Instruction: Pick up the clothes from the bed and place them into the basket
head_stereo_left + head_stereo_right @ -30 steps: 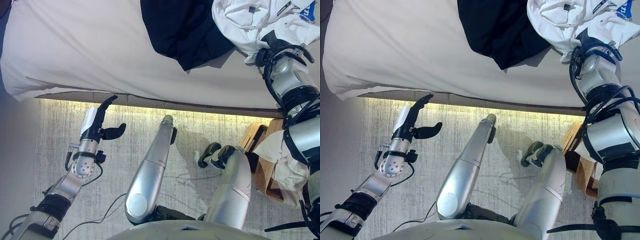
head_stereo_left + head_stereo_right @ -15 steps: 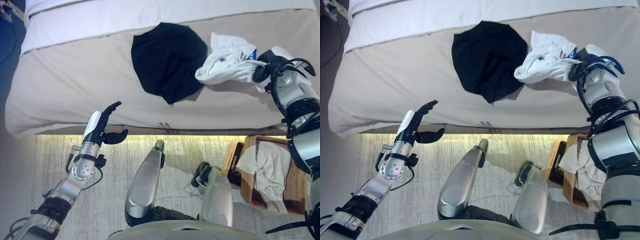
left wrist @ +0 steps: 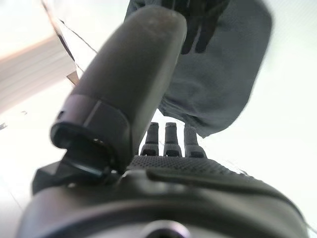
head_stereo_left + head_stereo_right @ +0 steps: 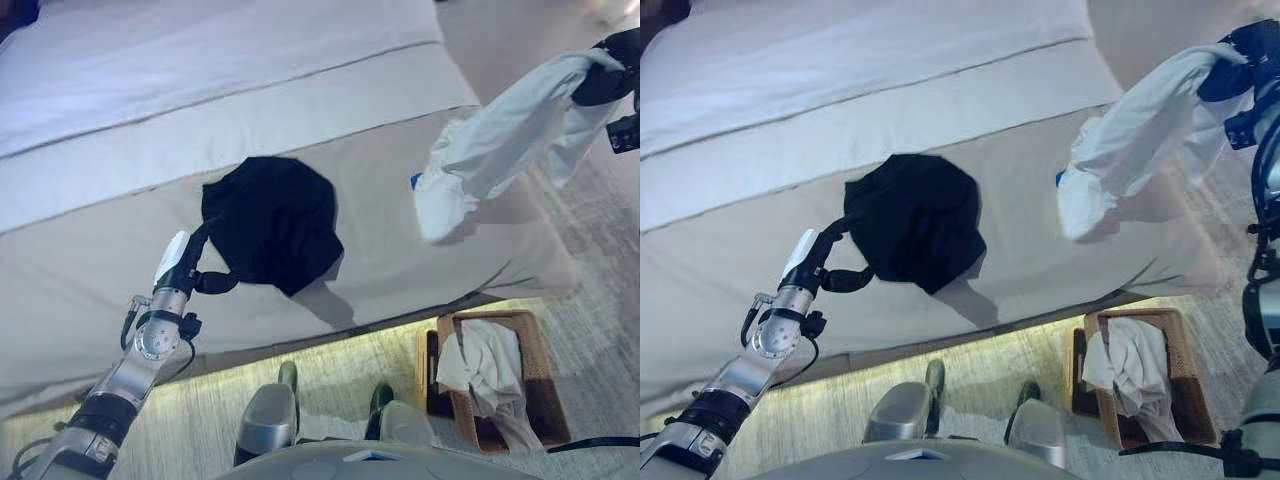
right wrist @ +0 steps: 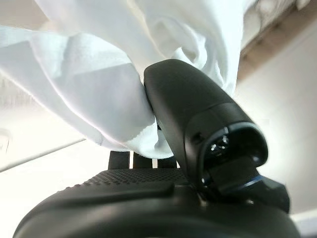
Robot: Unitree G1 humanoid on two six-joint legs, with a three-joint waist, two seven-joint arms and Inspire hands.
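Bed, one black garment, one white garment (in right hand), basket

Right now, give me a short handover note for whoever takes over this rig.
Right hand: shut on the white cotton garment, which hangs from the hand with its lower end still on the bed.
Left hand: open, fingers near the edge of the black garment; no grip on it.
The black garment lies flat on the beige bed.
The woven wicker basket stands on the floor at the foot of the bed, with a white cloth already in it.
Still to do: carry the white garment to the basket and release it, then fetch the black one.
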